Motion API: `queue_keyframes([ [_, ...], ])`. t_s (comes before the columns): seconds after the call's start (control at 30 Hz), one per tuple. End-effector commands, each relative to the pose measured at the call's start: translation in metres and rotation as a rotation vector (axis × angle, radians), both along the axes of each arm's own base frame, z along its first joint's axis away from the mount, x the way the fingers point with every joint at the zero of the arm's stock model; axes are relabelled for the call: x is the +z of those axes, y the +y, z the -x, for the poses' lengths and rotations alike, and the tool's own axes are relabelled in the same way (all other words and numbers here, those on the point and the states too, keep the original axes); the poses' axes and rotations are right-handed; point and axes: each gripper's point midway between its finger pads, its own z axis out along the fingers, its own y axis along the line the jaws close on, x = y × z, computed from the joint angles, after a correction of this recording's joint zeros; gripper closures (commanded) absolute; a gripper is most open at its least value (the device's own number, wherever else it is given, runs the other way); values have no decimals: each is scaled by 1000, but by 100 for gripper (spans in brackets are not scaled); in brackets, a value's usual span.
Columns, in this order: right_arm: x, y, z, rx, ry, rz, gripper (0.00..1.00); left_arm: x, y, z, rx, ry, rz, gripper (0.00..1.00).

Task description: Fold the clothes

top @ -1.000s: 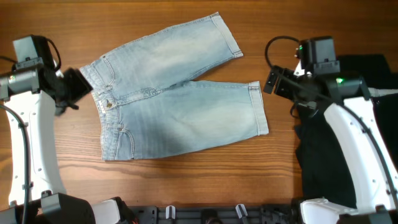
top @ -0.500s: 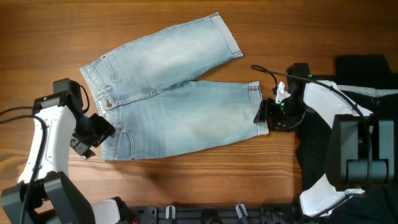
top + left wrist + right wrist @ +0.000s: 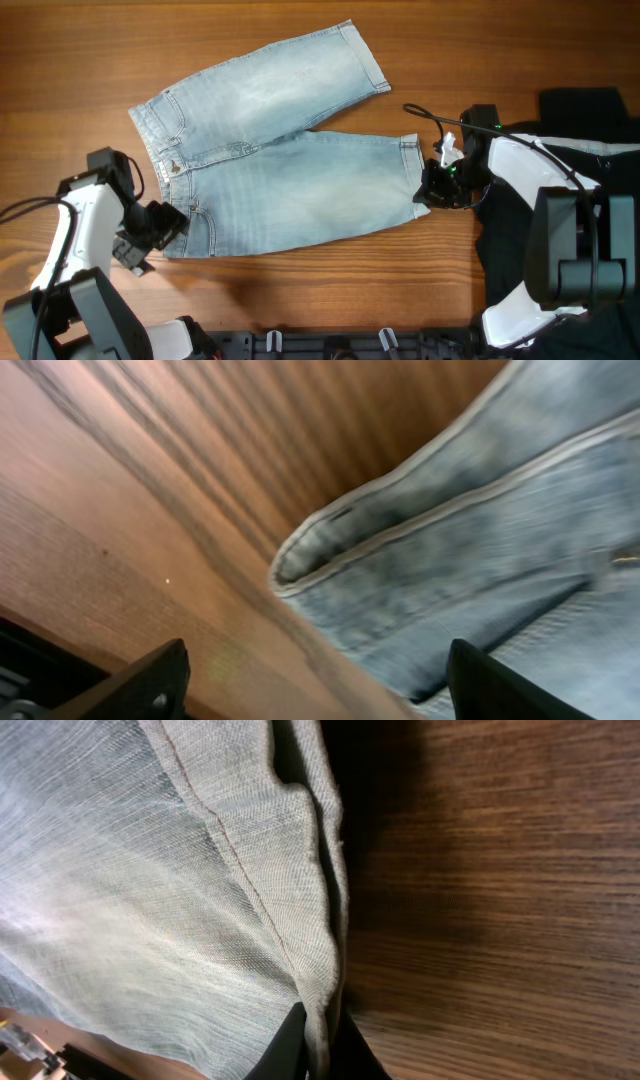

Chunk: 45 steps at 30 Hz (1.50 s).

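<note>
The light blue denim shorts (image 3: 280, 160) lie flat on the wooden table, waistband to the left and both legs pointing right. My right gripper (image 3: 428, 190) is at the cuffed hem of the lower leg. In the right wrist view it (image 3: 320, 1055) is shut on the hem fold of the shorts (image 3: 180, 870), with cloth pinched between the dark fingertips. My left gripper (image 3: 165, 225) is at the lower left waistband corner. The left wrist view shows it (image 3: 320, 695) open, its fingers (image 3: 150, 680) wide apart, with the waistband corner of the shorts (image 3: 420, 560) just ahead and nothing between them.
Black garments (image 3: 520, 250) lie at the right side of the table beneath the right arm, with another dark piece (image 3: 585, 105) at the far right. Bare wood table (image 3: 330, 270) surrounds the shorts.
Both arms came down to the shorts. The right gripper closed on the lower leg's hem. The left gripper opened wider and slid to the lower waistband corner.
</note>
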Motion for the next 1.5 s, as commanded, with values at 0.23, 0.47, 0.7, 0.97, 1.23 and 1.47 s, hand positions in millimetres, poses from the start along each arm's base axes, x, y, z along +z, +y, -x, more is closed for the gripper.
queue_keyframes([
  [0.23, 13, 0, -11, 31, -71, 9, 93, -22, 3, -10, 14, -70, -5, 81],
  [0.47, 15, -57, -32, -116, -137, 256, 93, -20, -9, -21, -2, -127, 72, 24],
  [0.7, 17, -61, -33, -130, -143, 210, 89, -24, -41, -1, -28, -82, 213, 23],
  [0.97, 17, -61, -34, -126, -148, 211, 88, -27, -69, 16, 36, 4, 263, 44],
  [1.23, 17, -61, -34, -123, -151, 211, 88, -52, -56, 28, 208, 31, 141, 71],
  [1.47, 16, -60, -28, -117, -125, 210, 87, -42, -51, 28, 166, 17, 138, 96],
])
